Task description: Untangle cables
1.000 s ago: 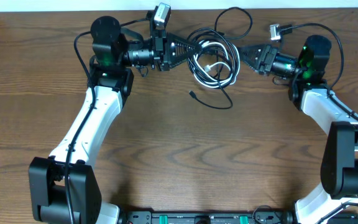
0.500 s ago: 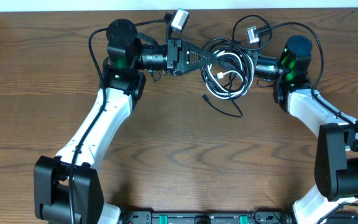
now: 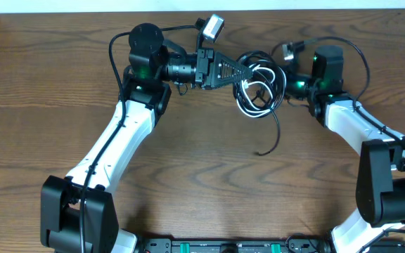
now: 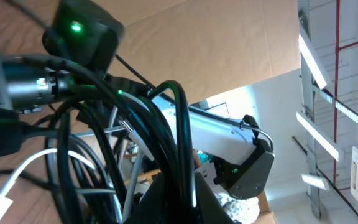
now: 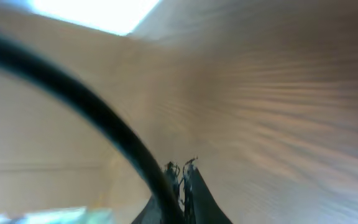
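Observation:
The cables [image 3: 260, 86] are a tangle of black loops with a white cord [image 3: 253, 79] threaded through, held up above the table's far middle. One black tail [image 3: 273, 137] trails toward the front. My left gripper [image 3: 247, 70] reaches in from the left and is shut on black strands at the tangle's upper left. In the left wrist view these strands [image 4: 180, 118] rise from between the fingers of the left gripper [image 4: 178, 177]. My right gripper [image 3: 289, 83] meets the tangle's right side. In the right wrist view it [image 5: 182, 167] is shut, and a black cable [image 5: 92, 106] crosses its left finger. Whether that cable is pinched I cannot tell.
The wooden table [image 3: 188, 183] ends at a pale wall strip at the back. The arms' own thicker black wires loop above each wrist, with the right wrist camera near the right one. The left wrist camera [image 3: 213, 27] sticks up behind the tangle.
The left gripper has carried the tangle to the right. The right gripper has moved onto its right side and gone from open to shut. A black tail has stretched out toward the front.

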Motion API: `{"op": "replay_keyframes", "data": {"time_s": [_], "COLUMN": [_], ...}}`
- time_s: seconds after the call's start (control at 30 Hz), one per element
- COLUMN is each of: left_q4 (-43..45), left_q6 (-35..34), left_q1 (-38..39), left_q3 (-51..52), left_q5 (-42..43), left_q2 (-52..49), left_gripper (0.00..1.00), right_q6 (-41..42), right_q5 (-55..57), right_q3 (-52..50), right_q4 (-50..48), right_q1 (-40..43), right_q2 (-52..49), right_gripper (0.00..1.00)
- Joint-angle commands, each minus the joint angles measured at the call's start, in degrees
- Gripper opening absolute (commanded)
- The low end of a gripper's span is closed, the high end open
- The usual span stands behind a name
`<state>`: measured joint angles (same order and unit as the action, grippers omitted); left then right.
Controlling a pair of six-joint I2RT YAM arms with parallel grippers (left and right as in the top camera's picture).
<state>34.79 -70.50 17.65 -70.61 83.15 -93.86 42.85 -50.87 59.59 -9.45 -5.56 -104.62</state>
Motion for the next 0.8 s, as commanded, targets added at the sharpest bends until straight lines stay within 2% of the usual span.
{"op": "replay_keyframes", "data": {"time_s": [0.0,0.17,0.33,0.6,0.77], "left_q4": [0.66,0.66,0.66,0.66,0.66], "left_q6": [0.37,0.42,0.39,0.42,1.49], "left_q1": [-0.07,-0.26,-1.07,-1.88,-1.88], "left_q3": [-0.74,-0.74,-0.74,-0.74,-0.74], "left_q5": [2.36,2.34,2.38,3.06,3.15], "left_q2": [-0.11,-0.11,-0.11,-0.11,-0.11], "left_gripper": [0.07,0.07,0.08,0.08,0.07], "right_q6": [-12.92,-18.51,-20.02,-20.00,-20.28], "right_q5": [17.38,32.39,37.73,40.09,31.74], "right_q3": [0.20,0.20,0.20,0.20,0.20], "right_q4": [6.62,15.78,16.00,9.11,-0.66], "right_q1": [1.99,7.74,14.84,26.95,31.21], "right_q2": [0.02,0.02,0.02,0.04,0.04], "right_gripper": [0.01,0.01,0.01,0.01,0.01]}}
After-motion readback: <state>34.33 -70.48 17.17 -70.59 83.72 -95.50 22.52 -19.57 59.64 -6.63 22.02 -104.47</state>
